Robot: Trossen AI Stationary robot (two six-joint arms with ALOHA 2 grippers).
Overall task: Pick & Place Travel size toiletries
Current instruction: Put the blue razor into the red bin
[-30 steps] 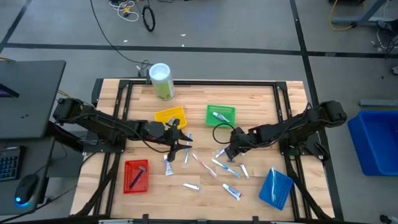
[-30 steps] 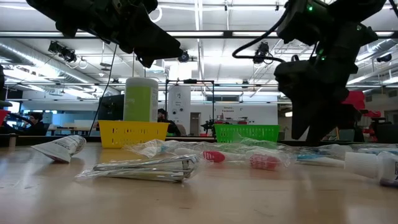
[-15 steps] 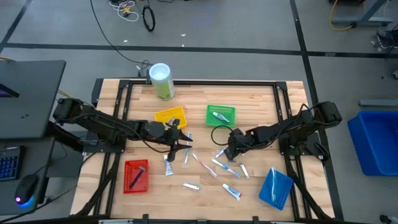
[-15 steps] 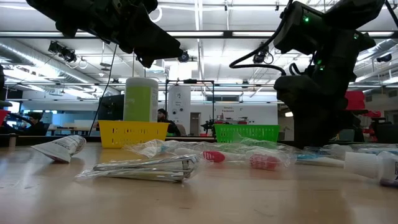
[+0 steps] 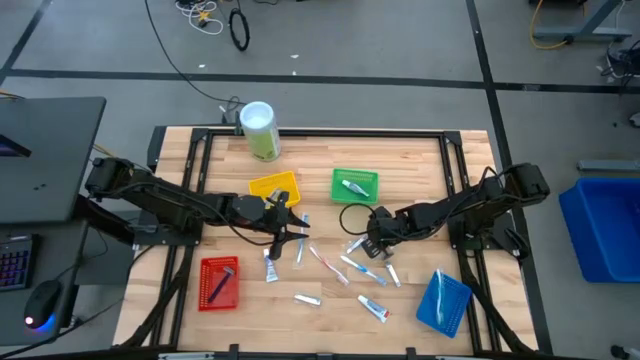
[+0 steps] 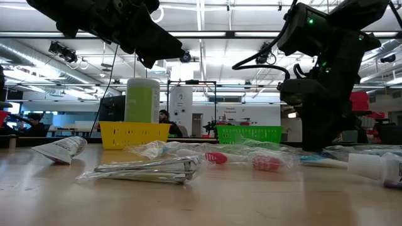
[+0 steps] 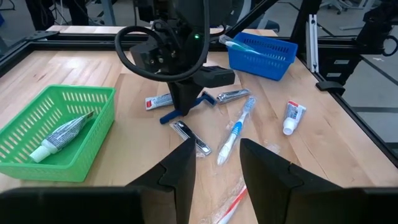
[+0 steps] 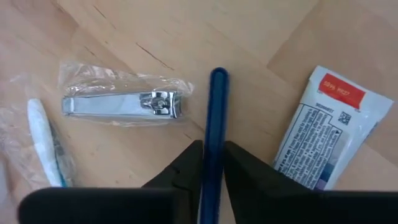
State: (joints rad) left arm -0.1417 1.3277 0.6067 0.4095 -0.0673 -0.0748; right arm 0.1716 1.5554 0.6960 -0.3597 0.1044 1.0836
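Small tubes, toothbrushes and wrapped nail clippers, the travel size toiletries (image 5: pixel 335 265), lie scattered flat on the wooden table's middle. Among them is a dark blue razor-like stick (image 8: pixel 217 99), also seen in the left wrist view (image 7: pixel 177 114). My right gripper (image 5: pixel 372 246) stands on it, fingers shut on it (image 8: pixel 214 149). My left gripper (image 5: pixel 292 238) hangs open above the table left of the pile, nothing between its fingers (image 7: pixel 214 158). A wrapped toothbrush (image 7: pixel 235 127) lies beyond them. My right gripper pinches the blue stick's two long sides (image 8: pixel 217 134) between its two fingers, some way back from the stick's rounded end (image 8: pixel 218 76). The fingers come from above, pointing down, and lie across the stick. The stick lies flat on the table.
A wrapped nail clipper (image 8: pixel 124 102) and a white tube (image 8: pixel 333 134) lie close on either side of the stick. Yellow (image 5: pixel 274 186), green (image 5: pixel 355 183), red (image 5: pixel 218 282) and blue (image 5: pixel 442 300) baskets ring the pile. A green canister (image 5: pixel 260 130) stands at the far edge.
My right gripper has come down onto the table among the toiletries and shifted slightly toward the table's left. In the low view its fingers stand closer together than before.
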